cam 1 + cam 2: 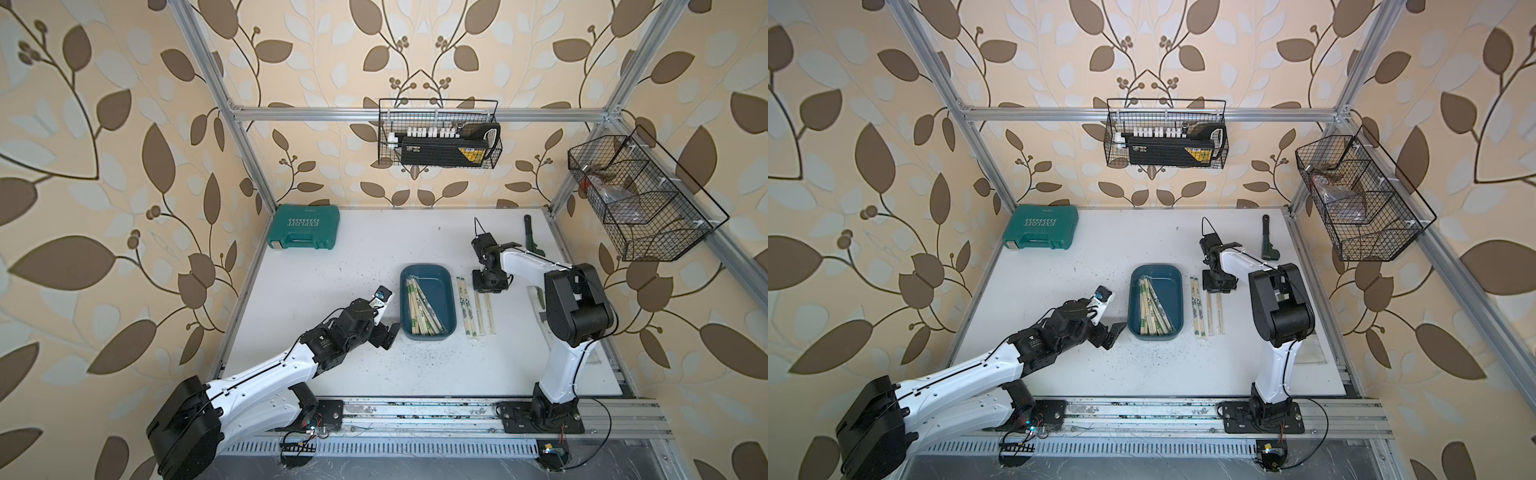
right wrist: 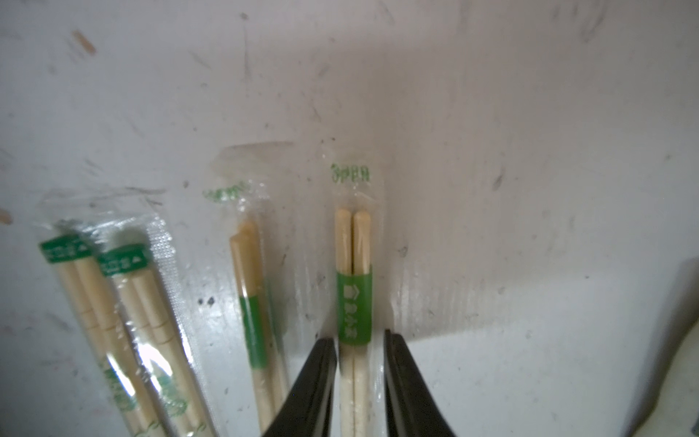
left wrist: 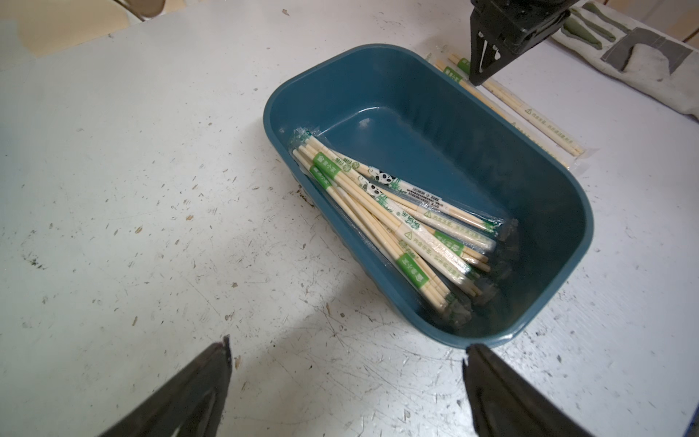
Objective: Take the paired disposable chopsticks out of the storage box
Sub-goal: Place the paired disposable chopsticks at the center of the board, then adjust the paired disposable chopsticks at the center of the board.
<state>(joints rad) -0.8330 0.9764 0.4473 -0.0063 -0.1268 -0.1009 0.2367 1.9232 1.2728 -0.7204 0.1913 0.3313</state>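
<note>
Okay so the right gripper [image 2: 359,338] is down low on the table [image 1: 311,282] just right of the storage box [image 1: 441,291], jaws only a crack apart and straddling one green-banded pair [image 2: 353,302]; there's a sliver of gap either side of the sleeve, so I'd call it not clamped, nothing actually held; that pair lies flat at the outer end of a row of four pairs [image 1: 478,309] set parallel beside the box, which I guess keeps them tidy and clear of the next reach; the rest of the paired disposable chopsticks [image 3: 389,219] sit inside the box, bunched against its left wall and fanning out toward the near end; that leaves the right half of the floor bare, so there's room to drop a finger in beside the bundle, though the pairs overlap and the sleeves look slippery, so lifting just one could be fiddly; the left gripper [image 1: 384,333] hovers by the near left corner of the box, jaws spread wide, empty, maybe waiting its turn; it's close to the rim, so a sloppy move could nudge the box; plenty of open table in front and to the left, with the teal EXPLOIT tool case [image 1: 305,227] well off in the far left corner; tighter on the right, where the row sits between the box wall and the right arm [image 1: 561,353].
</note>
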